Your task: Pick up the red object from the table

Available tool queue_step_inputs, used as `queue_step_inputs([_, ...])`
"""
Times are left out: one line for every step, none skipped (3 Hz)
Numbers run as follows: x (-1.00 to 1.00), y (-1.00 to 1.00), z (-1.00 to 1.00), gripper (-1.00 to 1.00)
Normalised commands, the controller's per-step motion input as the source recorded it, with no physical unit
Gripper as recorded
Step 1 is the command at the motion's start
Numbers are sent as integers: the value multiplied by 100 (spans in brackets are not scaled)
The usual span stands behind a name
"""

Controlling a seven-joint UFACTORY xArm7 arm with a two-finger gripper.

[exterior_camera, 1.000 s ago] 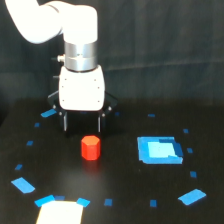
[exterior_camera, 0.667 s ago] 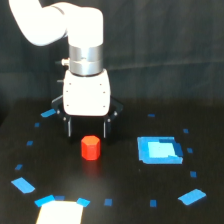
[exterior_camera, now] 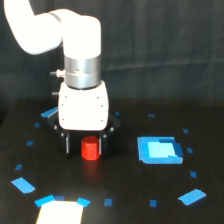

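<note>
Red object (exterior_camera: 90, 149) is flanked by spread jaws on open black desk (exterior_camera: 125, 195); blue rectangle (exterior_camera: 158, 150) is noted well apart; arm is held vertical.

The small red cylindrical block (exterior_camera: 90, 149) looks matt and smooth, the flat black table (exterior_camera: 125, 185) slightly glossy with matt blue tape marks (exterior_camera: 23, 185), and the arm's white plastic housing (exterior_camera: 83, 110) glossy below a brushed metal collar (exterior_camera: 82, 72).

Gripper (exterior_camera: 85, 146) low over table (exterior_camera: 125, 195), fingers straddling red object (exterior_camera: 90, 149).
</note>
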Motion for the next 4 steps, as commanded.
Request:
queue_step_inputs([-33, -35, -100, -100])
queue_step_inputs([-46, -18, -29, -100])
queue_step_inputs([-78, 100, 2, -89])
queue_step_inputs([-12, 42, 100, -100])
